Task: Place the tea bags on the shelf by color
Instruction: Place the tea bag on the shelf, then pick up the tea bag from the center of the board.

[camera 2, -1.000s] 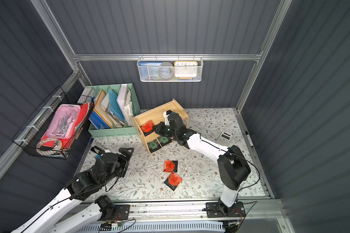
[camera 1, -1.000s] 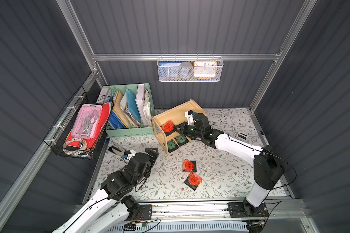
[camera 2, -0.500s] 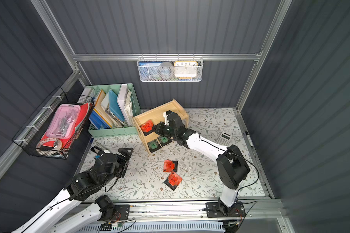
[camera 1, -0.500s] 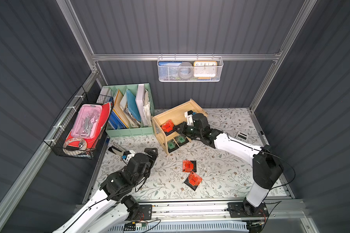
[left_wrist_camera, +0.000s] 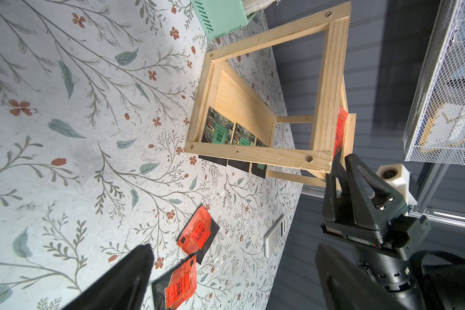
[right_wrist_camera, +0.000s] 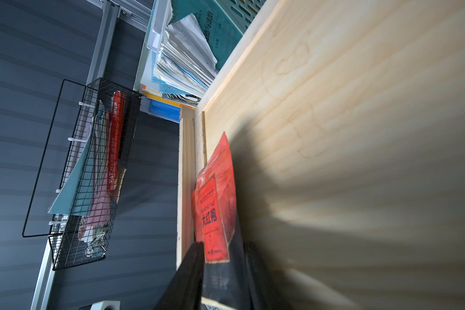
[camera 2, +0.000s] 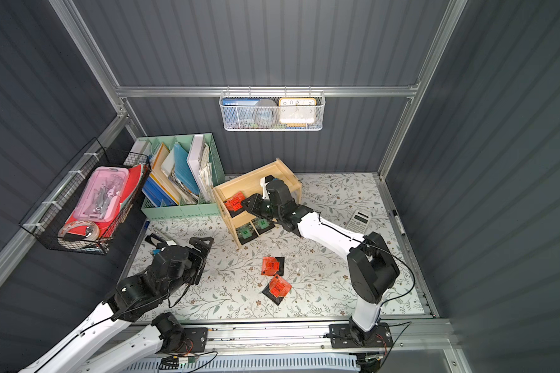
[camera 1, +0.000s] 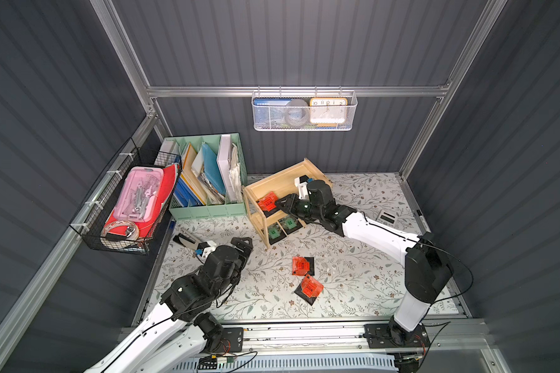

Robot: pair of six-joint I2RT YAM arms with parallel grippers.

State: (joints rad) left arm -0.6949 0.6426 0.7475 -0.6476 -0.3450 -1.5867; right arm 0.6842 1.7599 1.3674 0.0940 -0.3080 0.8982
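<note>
Reaching into the upper tier of the small two-tier light wood shelf point(camera 1: 285, 181), my right gripper point(camera 1: 280, 204) has its fingers on either side of the black lower edge of a square tea packet with a bright orange-red front point(right_wrist_camera: 215, 204). That packet lies on the top board, close to the end rail nearest the mint-green file organizer point(camera 1: 207, 210). My wrist view shows a finger close on each side of it, but I cannot tell whether they are pinching it or have let go.

On the lower board, three green-labelled packets point(left_wrist_camera: 217, 130) point(left_wrist_camera: 242, 137) point(left_wrist_camera: 261, 145) lie in a row. Their black edges poke out past the front rail.

Two more orange-red packets point(camera 1: 300, 265) point(camera 1: 311, 287) lie on the floral-patterned table cover point(camera 1: 353, 274), just beside each other and well apart from the shelf.

My left gripper point(camera 1: 241, 243) hangs over the table near the organizer, its jaws spread wide and holding nothing.
</note>
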